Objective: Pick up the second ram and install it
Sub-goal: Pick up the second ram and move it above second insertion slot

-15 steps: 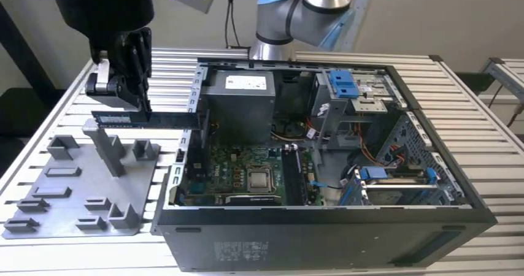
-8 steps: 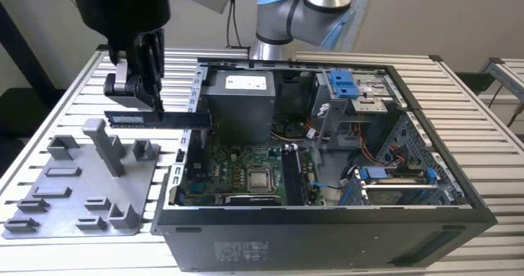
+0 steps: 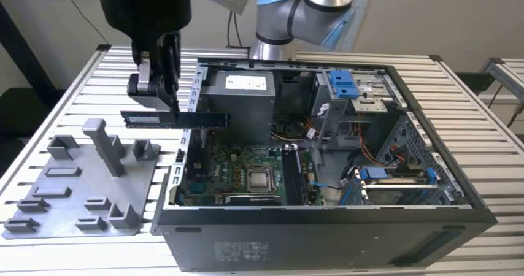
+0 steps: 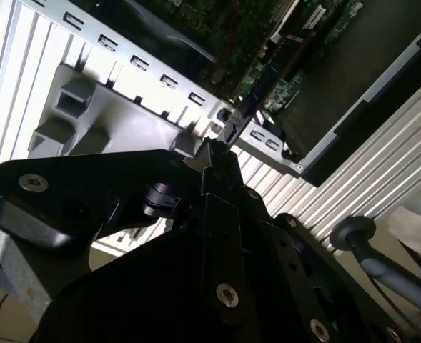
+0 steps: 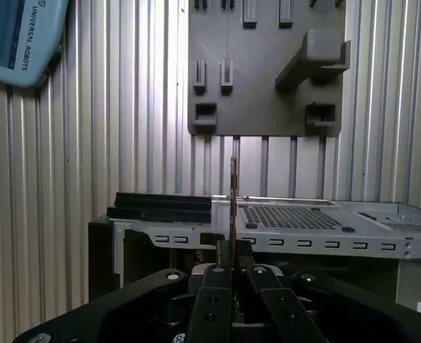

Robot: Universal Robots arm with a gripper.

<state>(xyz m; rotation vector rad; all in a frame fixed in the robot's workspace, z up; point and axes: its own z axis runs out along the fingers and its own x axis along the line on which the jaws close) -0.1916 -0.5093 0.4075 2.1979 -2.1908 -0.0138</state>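
Pick-up looks done: the gripper [image 3: 159, 107] has its fingers clamped on the second ram [image 3: 205, 120], held level above the open computer case [image 3: 327, 233] wall nearest the grey tray [image 3: 73, 184], not yet seated in the motherboard [image 3: 233, 159].

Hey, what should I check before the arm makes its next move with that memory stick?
1. memory stick clamped in the gripper: ok.
2. Stick lifted off the grey tray: ok.
3. Stick straight in the grip, seen edge-on in the first wrist view: ok.
4. case open, motherboard exposed: ok.
5. Stick over the slots: not ok, it hangs at the case's side wall.
6. Slot latches open: cannot tell.
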